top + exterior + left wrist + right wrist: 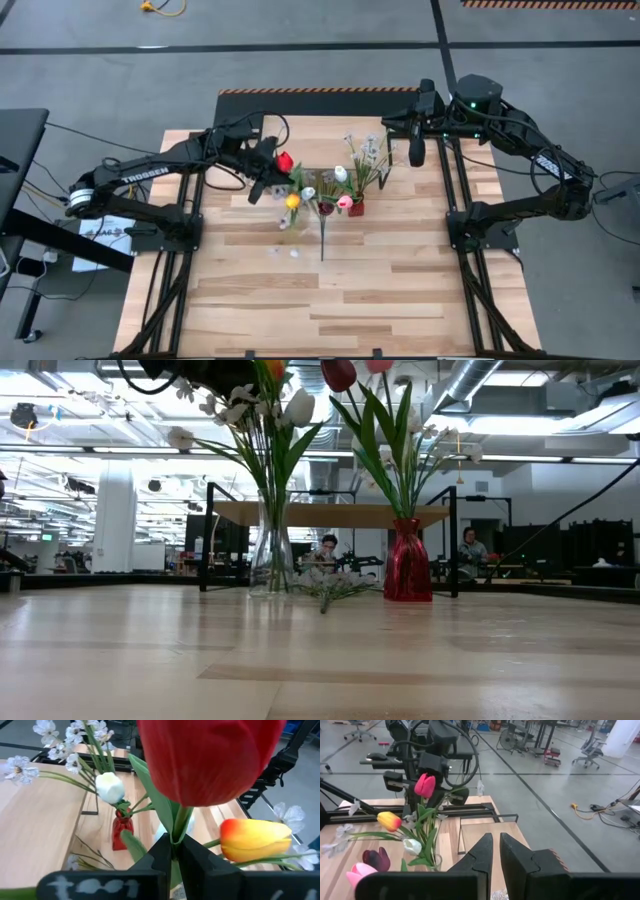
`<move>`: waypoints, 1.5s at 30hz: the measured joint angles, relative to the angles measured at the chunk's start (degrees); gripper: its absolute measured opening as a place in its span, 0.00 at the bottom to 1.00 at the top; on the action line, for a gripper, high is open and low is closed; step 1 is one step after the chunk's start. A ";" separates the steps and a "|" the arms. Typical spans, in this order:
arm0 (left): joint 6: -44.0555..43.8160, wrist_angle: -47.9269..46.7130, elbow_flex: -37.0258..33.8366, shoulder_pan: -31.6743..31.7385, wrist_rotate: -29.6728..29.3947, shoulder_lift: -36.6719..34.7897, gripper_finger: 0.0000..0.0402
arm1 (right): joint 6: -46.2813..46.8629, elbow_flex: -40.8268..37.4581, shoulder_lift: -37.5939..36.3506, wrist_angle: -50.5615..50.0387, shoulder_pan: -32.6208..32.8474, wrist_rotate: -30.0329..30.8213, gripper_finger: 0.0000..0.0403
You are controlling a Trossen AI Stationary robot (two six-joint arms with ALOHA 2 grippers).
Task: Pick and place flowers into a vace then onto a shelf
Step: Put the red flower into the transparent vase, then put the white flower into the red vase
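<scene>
In the high view the left gripper (268,172) sits left of centre, over the cluster of flowers at the middle of the table, its fingers pinched tight on the green stem of a red tulip (285,161); the left wrist view fills its upper half with that red bloom (210,760), the stem vanishing between the closed dark fingers (160,857), which suggests the grip is kept high on the stem so the head stays upright while it is steered down into the clear glass vase (271,555). That vase, left of centre in the low view, already carries an orange-yellow tulip (292,201) and a white one, while the red vase (407,565) just right of it holds its own bunch, probably kept apart so stems do not tangle. One blossom spray (330,588) lies flat on the table between the two vases, not yet picked. The shelf (330,513) stands behind both vases, bare for now. The right gripper (415,150) waits at upper right, closed and holding nothing
</scene>
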 joint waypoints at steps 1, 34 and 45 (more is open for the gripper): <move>0.01 -0.06 0.00 0.11 -0.09 0.00 0.03 | 0.00 0.00 0.00 -0.06 0.00 -0.02 0.07; -6.12 -3.26 -0.04 0.88 -3.01 -5.08 0.41 | -0.46 0.00 0.00 -0.20 0.00 -0.03 0.07; -8.14 -4.05 -0.04 0.88 -5.86 -11.45 0.39 | -0.44 0.00 0.00 -0.20 0.00 -0.04 0.07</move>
